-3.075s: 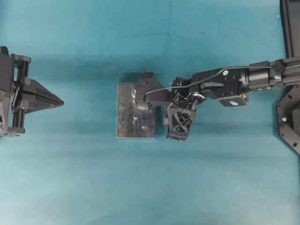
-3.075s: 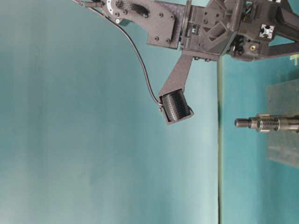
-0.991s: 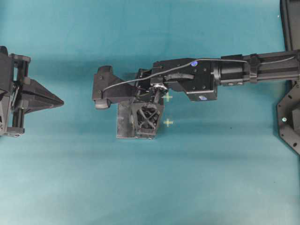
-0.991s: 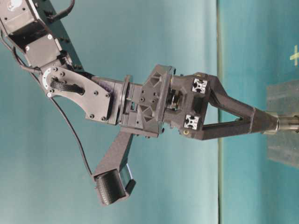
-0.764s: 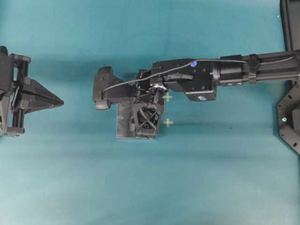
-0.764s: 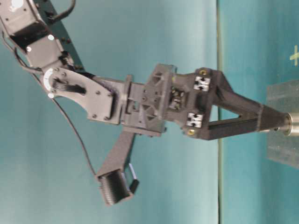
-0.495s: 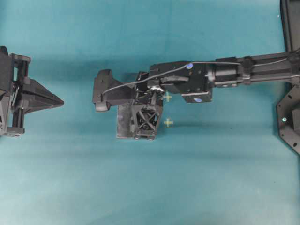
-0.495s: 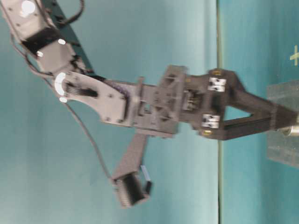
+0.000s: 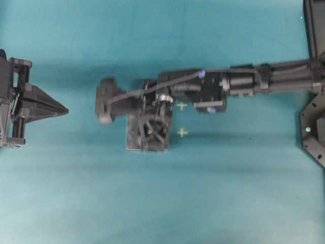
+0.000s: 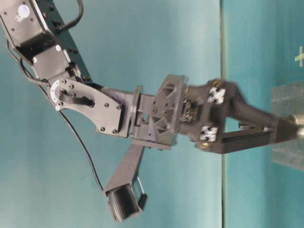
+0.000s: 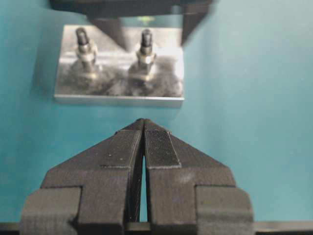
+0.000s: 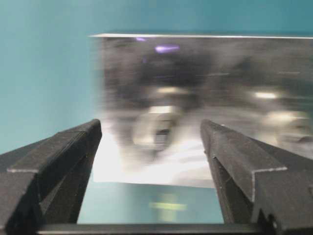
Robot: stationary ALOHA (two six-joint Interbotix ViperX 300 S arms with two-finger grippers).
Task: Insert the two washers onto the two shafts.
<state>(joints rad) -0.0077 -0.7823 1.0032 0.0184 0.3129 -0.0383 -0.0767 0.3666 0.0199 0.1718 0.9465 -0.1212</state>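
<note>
Our right claw (image 12: 151, 142) stood wide open, empty, straddling the threaded steel shaft (image 11: 145, 43) on the grey metal plate (image 11: 117, 88); the washer was blurred, unreadable. Left claw (image 11: 143, 128) stayed shut, empty, over the teal bench (image 9: 162, 203).

Two threaded shafts (image 11: 145, 49) stand upright on a metal plate (image 11: 120, 90), upper left of the left wrist view; washer indiscernible.
</note>
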